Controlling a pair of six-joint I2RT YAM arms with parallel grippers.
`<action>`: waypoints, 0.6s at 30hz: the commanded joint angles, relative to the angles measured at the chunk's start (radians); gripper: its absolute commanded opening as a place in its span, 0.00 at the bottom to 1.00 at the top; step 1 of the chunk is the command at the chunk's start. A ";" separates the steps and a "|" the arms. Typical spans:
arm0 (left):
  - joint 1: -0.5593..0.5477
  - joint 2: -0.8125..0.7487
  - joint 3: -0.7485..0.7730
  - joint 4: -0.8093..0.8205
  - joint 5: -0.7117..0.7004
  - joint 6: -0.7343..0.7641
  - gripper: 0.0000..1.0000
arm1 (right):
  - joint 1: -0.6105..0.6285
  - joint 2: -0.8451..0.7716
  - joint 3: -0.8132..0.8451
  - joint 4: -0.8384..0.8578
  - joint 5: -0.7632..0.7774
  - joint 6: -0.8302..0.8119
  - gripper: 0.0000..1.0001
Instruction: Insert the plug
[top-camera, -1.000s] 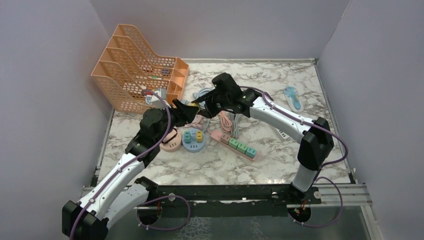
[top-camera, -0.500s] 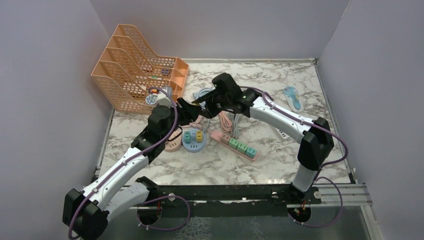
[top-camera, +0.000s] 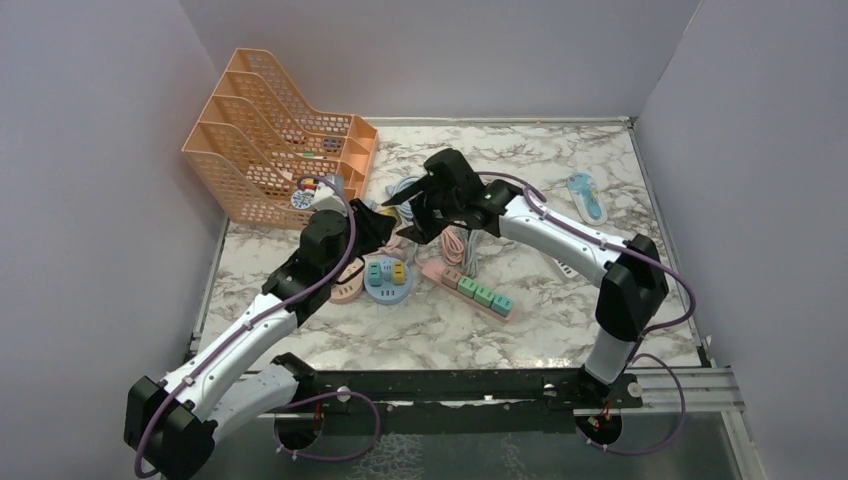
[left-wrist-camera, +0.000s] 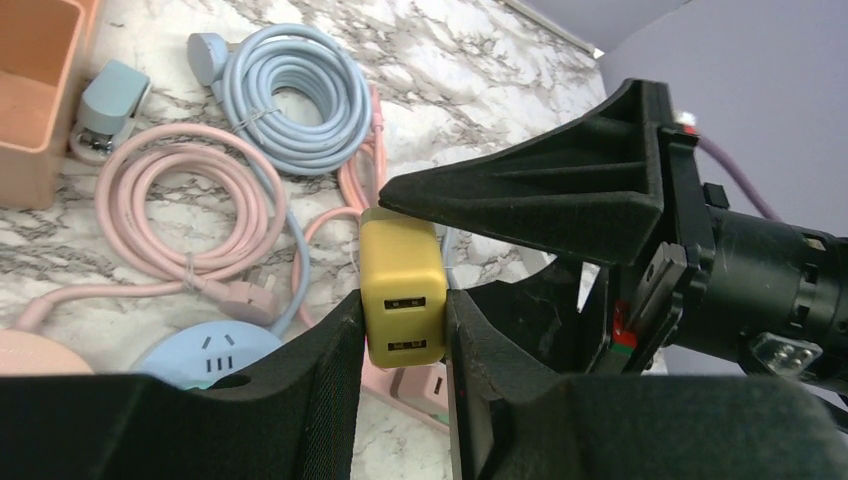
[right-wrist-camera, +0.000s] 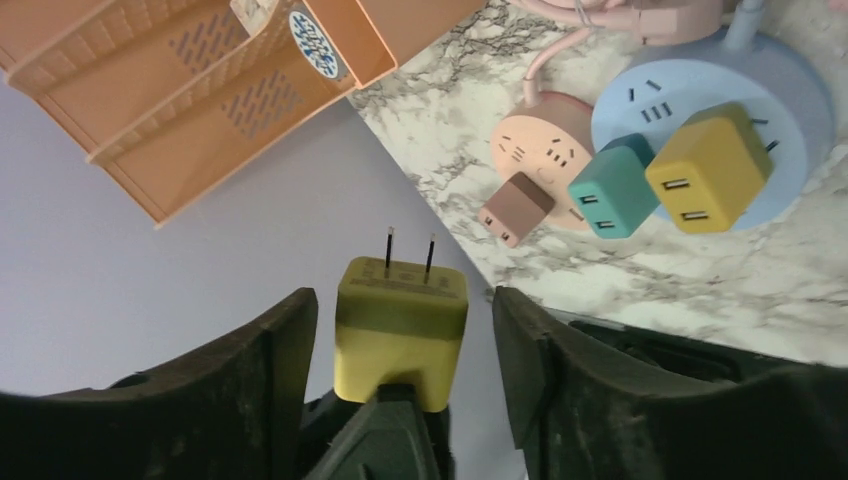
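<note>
The plug is a yellow two-pin USB charger block, held off the table between the two arms. My left gripper is shut on its sides, USB ports facing the camera. My right gripper is open, with a gap between each finger and the plug, whose pins point away. One right finger lies just above the plug in the left wrist view. Below are a round blue socket hub and a long pink power strip.
The blue hub carries a teal and a yellow adapter. A round pink hub sits beside it. Coiled blue and pink cables lie behind. An orange file rack stands at the back left.
The left arm has moved only a little, its gripper staying beside the right gripper at the plug. The right arm has barely moved.
</note>
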 joint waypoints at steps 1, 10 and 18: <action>-0.005 0.009 0.112 -0.162 -0.061 0.024 0.21 | -0.005 -0.062 -0.014 0.002 0.068 -0.154 0.69; -0.004 0.031 0.313 -0.709 -0.067 -0.026 0.21 | -0.072 -0.301 -0.297 0.084 0.253 -0.483 0.75; -0.002 0.058 0.310 -0.914 -0.138 -0.079 0.21 | -0.073 -0.530 -0.500 0.102 0.484 -0.726 0.70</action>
